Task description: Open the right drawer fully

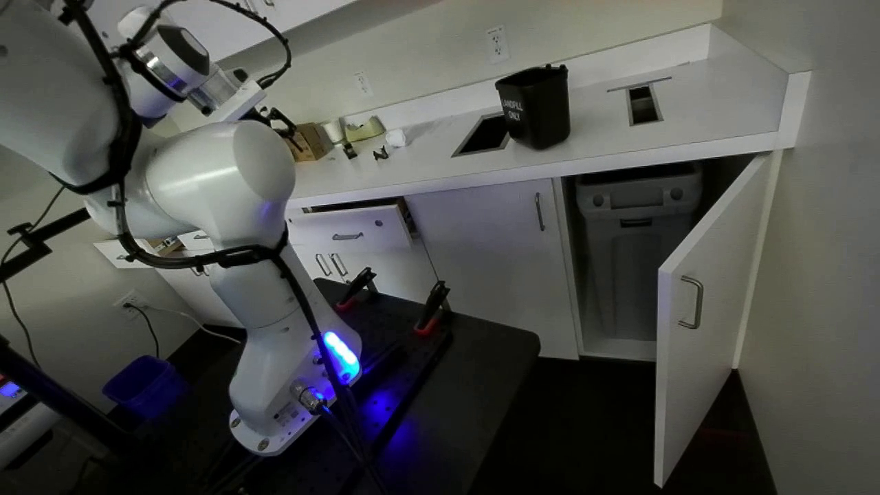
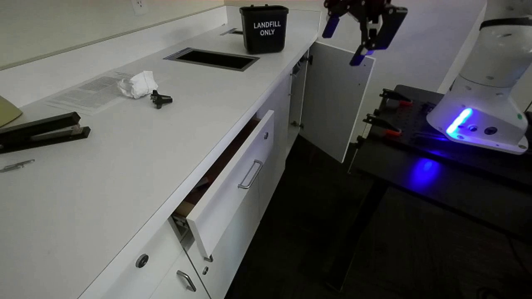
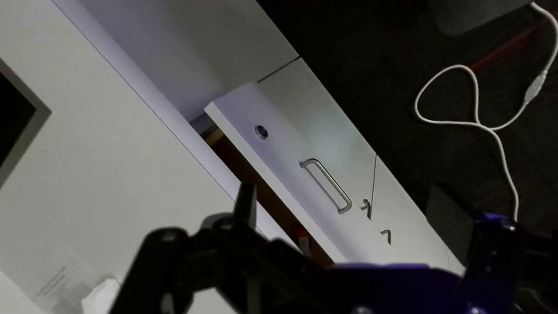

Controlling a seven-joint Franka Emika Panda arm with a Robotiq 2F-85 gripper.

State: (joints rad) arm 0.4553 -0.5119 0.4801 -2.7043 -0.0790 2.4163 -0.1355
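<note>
Wrist view: gripper [image 3: 344, 198] fingers wide apart w/ nothing btwn them; beyond, right drawer [image 3: 281, 152] sits partly out under the counter [image 3: 126, 183], bar handle [image 3: 329, 185] on its white front. Inside: brown wood & a reddish item [image 3: 301, 233] w/ a pale patch, too dim to ID.

In an exterior view: drawer out by a narrow gap, contents mostly in shadow. Gripper hangs higher up, well apart from it. Black bin [image 2: 266, 43] marked LANDFILL ONLY stands upright on the counter beside a dark rect. cutout [image 2: 212, 59]; can't see into bin.

In an exterior view: cabinet door [image 1: 718, 302] swung wide; tall grey bin [image 1: 636, 275] upright in the cabinet [image 1: 622, 349], contents can't tell. Blue bin [image 1: 144, 399] on floor, inside too dark. Cardboard box [image 1: 311, 142] & white cup [image 1: 334, 132] on counter, insides hidden.
</note>
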